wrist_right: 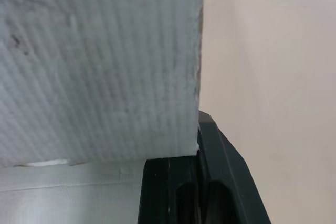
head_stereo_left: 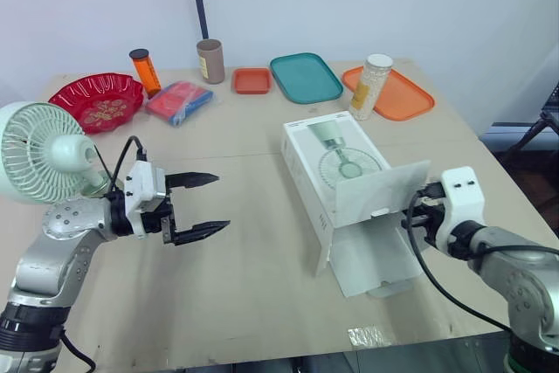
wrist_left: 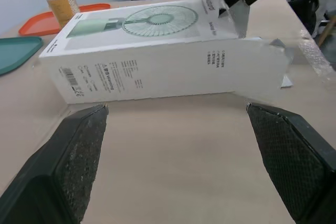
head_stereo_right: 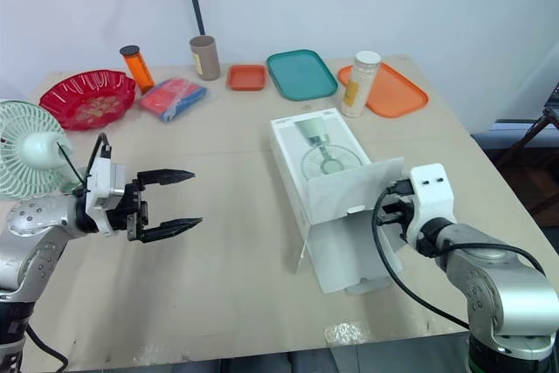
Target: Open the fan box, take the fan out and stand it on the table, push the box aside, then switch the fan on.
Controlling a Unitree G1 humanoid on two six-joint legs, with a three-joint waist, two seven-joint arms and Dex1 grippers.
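Observation:
The white and pale-green fan (head_stereo_left: 39, 150) stands upright at the table's far left edge. The white fan box (head_stereo_left: 327, 159) lies on its side mid-table, its open end toward me. One flap (head_stereo_left: 380, 191) stands raised and another (head_stereo_left: 371, 259) lies flat on the table. My left gripper (head_stereo_left: 222, 202) hovers open and empty between fan and box, pointing at the box's long side (wrist_left: 142, 61). My right gripper (head_stereo_left: 421, 207) sits at the raised flap's right edge, with the flap (wrist_right: 100, 61) right against it.
Along the back stand a red bowl (head_stereo_left: 96, 100), an orange bottle (head_stereo_left: 145, 72), a blue-red packet (head_stereo_left: 179, 100), a brown cup (head_stereo_left: 210, 60), a small orange tray (head_stereo_left: 251, 80), a teal tray (head_stereo_left: 306, 76), and an orange tray (head_stereo_left: 397, 93) with a jar (head_stereo_left: 371, 86).

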